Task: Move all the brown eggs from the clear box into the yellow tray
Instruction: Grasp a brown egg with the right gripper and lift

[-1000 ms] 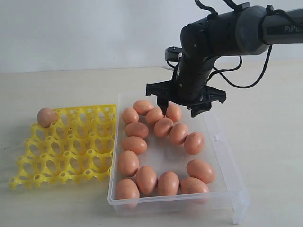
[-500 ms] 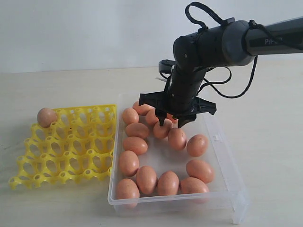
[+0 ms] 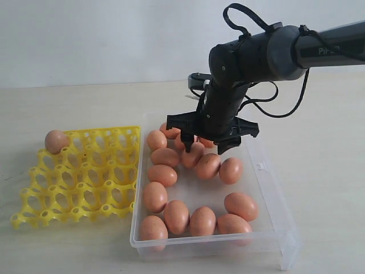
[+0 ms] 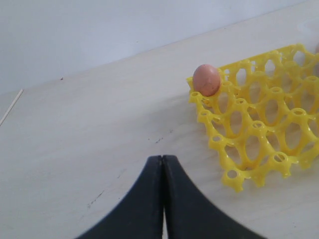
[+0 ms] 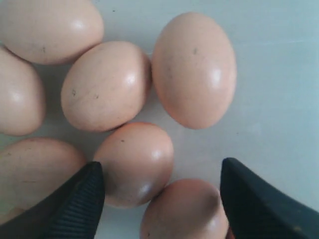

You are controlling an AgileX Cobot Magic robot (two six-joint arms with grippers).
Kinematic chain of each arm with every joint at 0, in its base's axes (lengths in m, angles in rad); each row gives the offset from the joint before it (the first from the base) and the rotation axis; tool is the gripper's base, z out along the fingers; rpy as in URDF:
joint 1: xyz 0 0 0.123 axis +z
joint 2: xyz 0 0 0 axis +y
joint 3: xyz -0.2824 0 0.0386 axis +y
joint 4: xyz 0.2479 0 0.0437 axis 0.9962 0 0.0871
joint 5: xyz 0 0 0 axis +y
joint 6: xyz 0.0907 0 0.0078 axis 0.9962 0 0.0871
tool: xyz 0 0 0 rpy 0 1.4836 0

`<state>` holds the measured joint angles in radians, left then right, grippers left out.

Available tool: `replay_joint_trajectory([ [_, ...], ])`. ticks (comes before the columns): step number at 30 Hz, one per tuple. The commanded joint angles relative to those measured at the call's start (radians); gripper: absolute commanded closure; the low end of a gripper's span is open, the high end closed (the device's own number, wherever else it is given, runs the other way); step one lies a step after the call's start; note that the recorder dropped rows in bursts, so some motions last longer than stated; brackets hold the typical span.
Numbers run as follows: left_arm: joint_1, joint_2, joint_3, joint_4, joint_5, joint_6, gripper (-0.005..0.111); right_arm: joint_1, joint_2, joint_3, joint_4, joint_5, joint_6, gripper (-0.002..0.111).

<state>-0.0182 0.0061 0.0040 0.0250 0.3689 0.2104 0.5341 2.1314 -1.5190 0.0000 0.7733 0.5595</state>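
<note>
Brown eggs beneath spread right pincer

The left pincer has its two black fingers pressed flat together, with only a thin seam between them and nothing held. It hangs over bare pale desk, whose surface carries a few small dark marks. Beyond the tips, a corner of the yellow tray lies flat on the desk. One brown egg sits in the tray's corner cup, the cup nearest the desk's edge along the pale wall. The other cups in sight hold nothing.
</note>
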Motion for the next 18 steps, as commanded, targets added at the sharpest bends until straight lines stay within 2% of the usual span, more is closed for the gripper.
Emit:
replay_joint_trajectory([
  [1,-0.002,-0.006,-0.004,0.0,-0.008,-0.005,0.107,0.013,0.009,0.015,0.009,-0.053,-0.018,0.044],
  [11,-0.002,-0.006,-0.004,0.0,-0.008,-0.005,0.107,0.024,0.066,-0.029,0.025,-0.111,-0.018,0.047],
  [13,-0.002,-0.006,-0.004,0.0,-0.008,-0.005,0.107,0.024,0.069,-0.035,0.025,-0.116,-0.018,0.058],
  [18,-0.002,-0.006,-0.004,0.0,-0.008,-0.005,0.107,0.024,0.069,-0.035,0.018,-0.114,-0.018,0.098],
])
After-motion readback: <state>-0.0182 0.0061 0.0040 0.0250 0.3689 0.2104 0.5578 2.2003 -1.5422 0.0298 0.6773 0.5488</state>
